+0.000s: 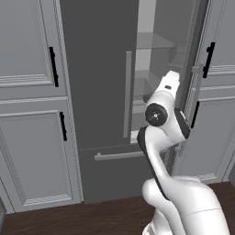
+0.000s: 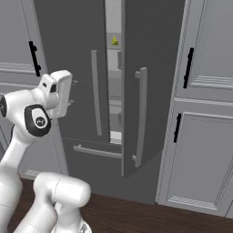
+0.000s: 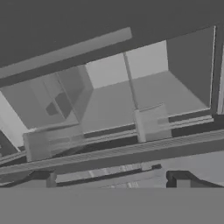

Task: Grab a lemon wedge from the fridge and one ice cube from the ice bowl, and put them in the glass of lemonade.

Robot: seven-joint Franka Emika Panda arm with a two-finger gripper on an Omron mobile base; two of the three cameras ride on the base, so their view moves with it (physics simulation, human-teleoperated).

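Right base view, fridge (image 2: 150,68) door ajar, lemon wedge (image 2: 115,41) inside, pincer (image 3: 115,175) spread unclear

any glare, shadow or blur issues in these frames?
Left base view: flat, even render, no glare, the fridge interior pale and washed. Right base view: the lemon wedge small but distinct through the door gap. Hand view: soft, blurry, shelves tilted.

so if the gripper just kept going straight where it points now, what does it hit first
Probably the fridge interior: the hand view looks past the open door at a pale inner shelf. Depth is unclear, so that's a guess.
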